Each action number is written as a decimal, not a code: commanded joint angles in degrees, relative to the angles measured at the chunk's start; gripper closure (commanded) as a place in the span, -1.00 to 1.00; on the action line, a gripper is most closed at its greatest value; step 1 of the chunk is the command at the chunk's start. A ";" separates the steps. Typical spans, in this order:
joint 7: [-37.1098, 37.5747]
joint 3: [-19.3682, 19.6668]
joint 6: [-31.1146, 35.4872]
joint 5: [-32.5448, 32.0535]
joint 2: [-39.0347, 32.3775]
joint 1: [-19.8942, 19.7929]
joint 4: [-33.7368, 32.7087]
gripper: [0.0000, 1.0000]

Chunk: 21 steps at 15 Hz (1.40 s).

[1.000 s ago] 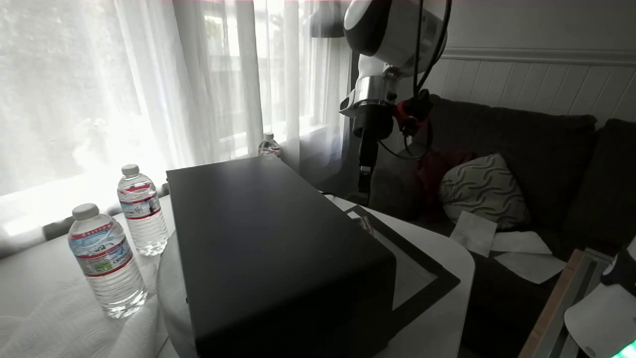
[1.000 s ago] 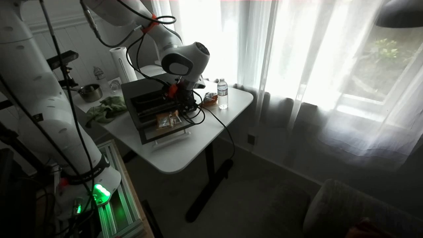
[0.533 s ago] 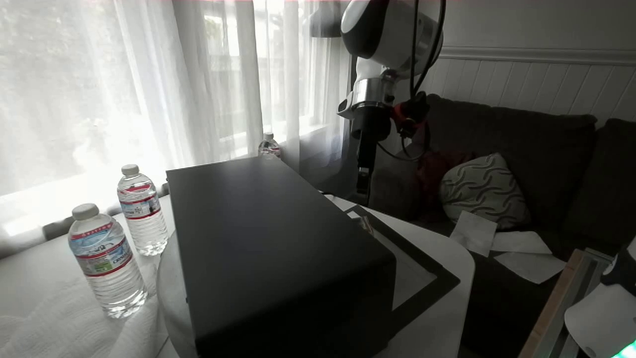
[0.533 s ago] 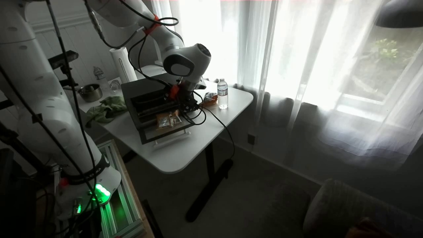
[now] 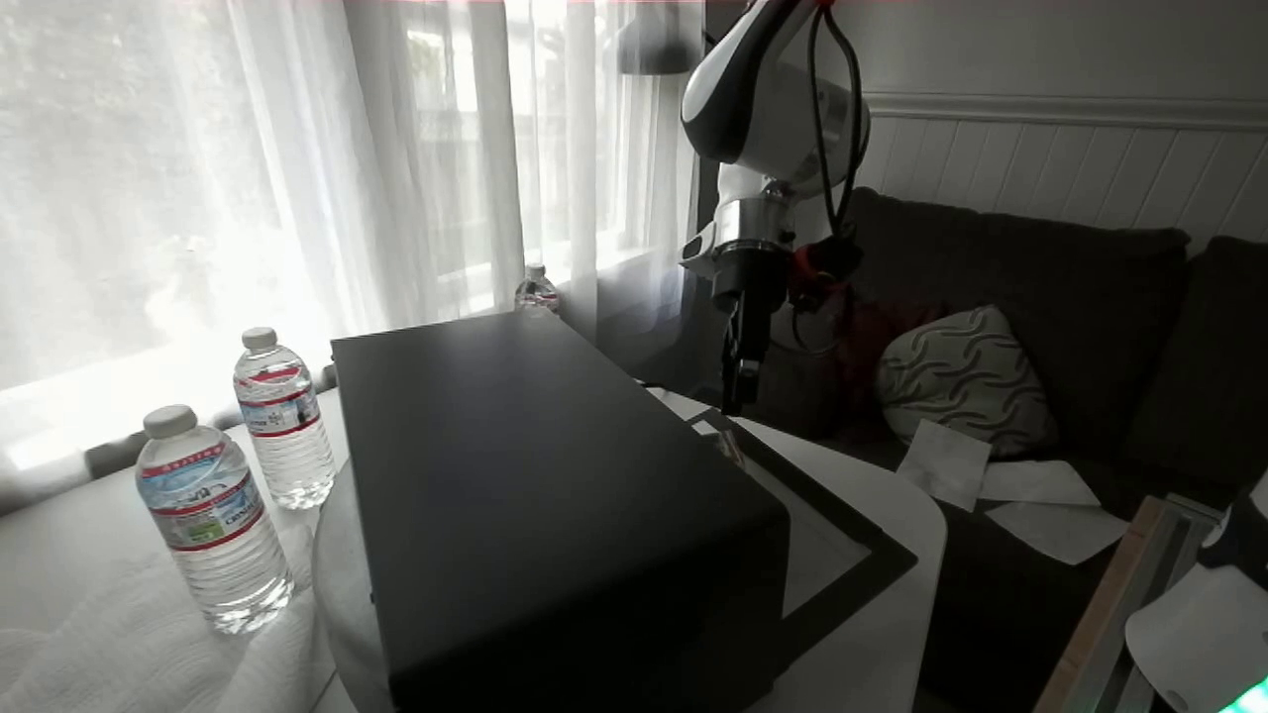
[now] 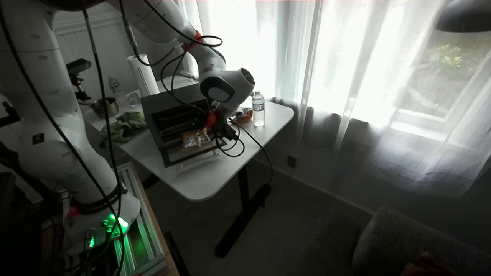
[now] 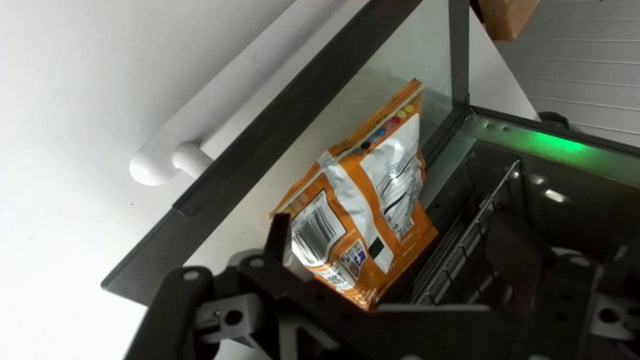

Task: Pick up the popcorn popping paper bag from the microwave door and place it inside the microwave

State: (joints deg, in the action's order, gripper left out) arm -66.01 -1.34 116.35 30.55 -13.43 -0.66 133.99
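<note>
In the wrist view we had the gripper (image 7: 395, 230) nearest, along the bottom, fingers spread apart, one black tip clear left of centre, the opposite one dim against the dark. Between them we saw the popcorn bag (image 7: 367, 210), orange and white, mid-frame; we couldn't tell whether the tip overlapping its lower-left edge touched it. Bag lay on the lowered microwave door (image 7: 272, 137), just beside the opening, with a wire rack (image 7: 468, 233) right of centre and the white handle (image 7: 240, 85) upper left.

In an exterior view we noted a water bottle (image 5: 213, 525) lower left, another bottle (image 5: 285, 426) just behind, then the matte black microwave (image 5: 555, 465) across the lower middle. Past it, the gripper hung above the door's far corner. Farther back, right side: white paper sheets (image 5: 1038, 482), a patterned pillow (image 5: 966, 381), a dark couch (image 5: 1030, 267).

In an exterior view we logged the white table (image 6: 199, 188) at centre, a clear bottle (image 6: 259, 109) upright on its right side; left of the microwave, a green cloth (image 6: 126, 126), then a steel pot (image 6: 105, 108), then a paper towel roll (image 6: 144, 74) upper left.
</note>
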 commanded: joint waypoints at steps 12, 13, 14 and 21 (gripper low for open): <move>-1.99 -3.12 -0.52 1.32 -8.29 -3.10 -5.50 -1.00; -1.86 -3.16 -0.75 1.03 -8.46 -3.07 -5.61 -1.00; -1.74 -3.21 -0.96 0.79 -8.59 -3.05 -5.68 -1.00; -1.21 -3.82 -3.75 -0.64 -8.66 -2.69 -5.93 -0.16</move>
State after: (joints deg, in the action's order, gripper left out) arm -68.00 -4.25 114.83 31.18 -21.77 -2.70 128.74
